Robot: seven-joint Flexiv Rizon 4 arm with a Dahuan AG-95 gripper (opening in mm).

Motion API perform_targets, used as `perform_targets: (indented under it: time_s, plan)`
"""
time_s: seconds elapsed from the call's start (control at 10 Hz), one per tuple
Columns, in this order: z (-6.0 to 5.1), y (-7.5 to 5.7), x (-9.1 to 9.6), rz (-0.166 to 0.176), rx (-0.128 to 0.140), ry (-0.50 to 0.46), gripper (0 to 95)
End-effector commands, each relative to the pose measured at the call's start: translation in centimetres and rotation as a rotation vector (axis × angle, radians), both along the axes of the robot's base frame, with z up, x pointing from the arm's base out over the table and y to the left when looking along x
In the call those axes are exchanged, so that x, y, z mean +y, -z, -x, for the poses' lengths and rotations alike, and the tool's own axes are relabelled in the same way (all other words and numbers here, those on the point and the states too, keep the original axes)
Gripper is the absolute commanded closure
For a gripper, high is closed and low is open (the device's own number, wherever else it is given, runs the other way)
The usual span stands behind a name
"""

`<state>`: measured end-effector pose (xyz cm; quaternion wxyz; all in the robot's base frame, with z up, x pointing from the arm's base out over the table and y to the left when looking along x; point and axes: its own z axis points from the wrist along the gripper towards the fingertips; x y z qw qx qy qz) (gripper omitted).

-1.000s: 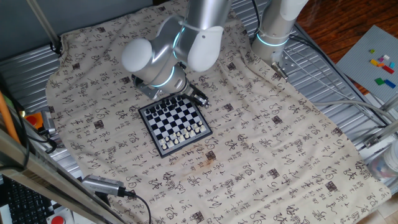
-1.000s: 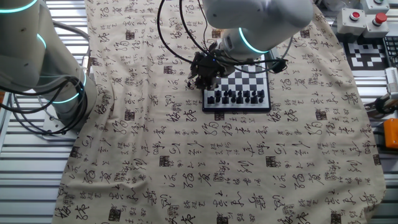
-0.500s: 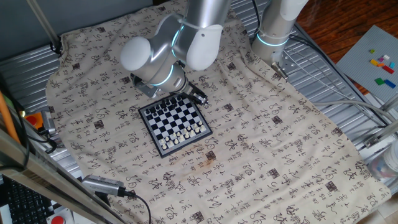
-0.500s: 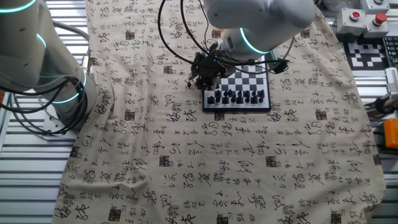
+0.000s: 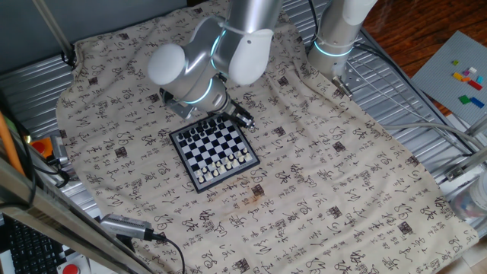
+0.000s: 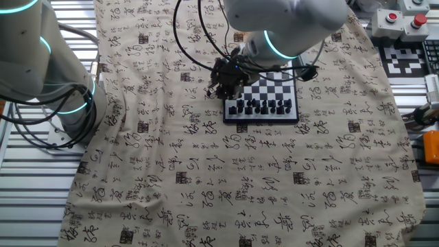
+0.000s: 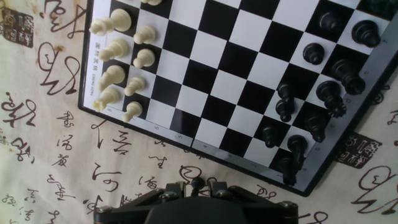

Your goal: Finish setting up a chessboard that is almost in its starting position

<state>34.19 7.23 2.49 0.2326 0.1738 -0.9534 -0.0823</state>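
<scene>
The chessboard point(image 5: 214, 152) lies flat on the printed cloth point(image 5: 335, 190) that covers the worktop. It sits a little left of centre in one fixed view and just right of upper centre in the other.

In the hand view the board fills the upper part of the frame, set at a slant. The white pieces point(image 7: 118, 59) stand in two tidy rows at the upper left. The black pieces point(image 7: 314, 93) gather at the right, where they look less even (their exact squares are hard to read at this angle).

The end effector point(image 6: 223, 82) hangs low beside the board's left corner in the other fixed view. It is over the cloth rather than over the squares. In the hand view only its dark front shows, at the bottom centre and just below the board's near edge. A small dark round shape sits in the middle of it. I cannot tell whether the jaws are apart, together or clamped on something.

A second robot arm point(image 6: 41, 62) stands at the left of that fixed view, well apart from the board.
</scene>
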Motion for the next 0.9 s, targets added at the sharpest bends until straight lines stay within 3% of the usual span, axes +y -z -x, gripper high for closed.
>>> perform_targets:
  time_s: [0.1, 0.9]
  plan:
    - [-0.07, -0.12, -0.07, 0.002, -0.001, 0.004, 95.0]
    - [-0.08, -0.47, -0.08, 0.01, -0.001, 0.016, 95.0]
